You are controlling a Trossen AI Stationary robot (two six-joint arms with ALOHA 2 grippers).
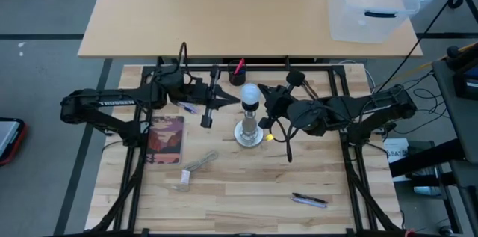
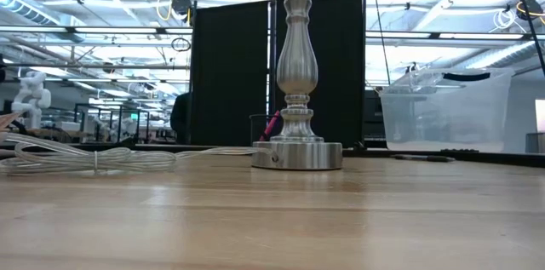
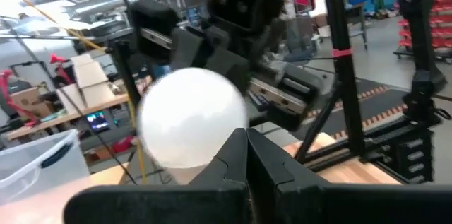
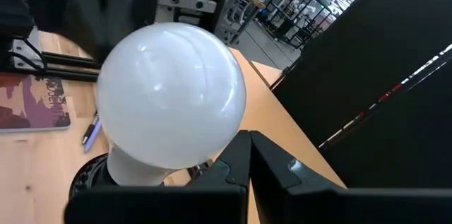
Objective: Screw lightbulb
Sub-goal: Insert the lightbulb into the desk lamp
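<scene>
The frosted white lightbulb [image 1: 250, 96] stands upright with its neck in the socket on top of the silvery stand [image 1: 247, 131], whose disc foot [image 2: 297, 155] rests on the table's middle. The bulb lies above the low view. My left gripper [image 1: 236, 102] is shut at the bulb's left side; in its wrist view the bulb [image 3: 194, 118] shows just beyond the shut fingers [image 3: 247, 155]. My right gripper [image 1: 264, 103] is shut at the bulb's right side, with the bulb [image 4: 171, 104] close beside its fingers [image 4: 248, 155]. My left gripper's shut fingertips [image 3: 229, 155] lie level against or just short of the globe's left side [image 3: 212, 146]; I cannot tell whether they touch. My right gripper's shut fingertips [image 4: 236, 155] lie level at the globe's right side [image 4: 219, 139]; I cannot tell whether they touch.
A book [image 1: 166, 138] lies left of the stand, and a white coiled cord [image 1: 196, 166] lies nearer. Pens lie by the left arm [image 1: 187, 108] and at the near right [image 1: 309, 200]. A cup with a red pen [image 1: 237, 72] stands behind. A clear bin [image 1: 373, 1] sits on the far table.
</scene>
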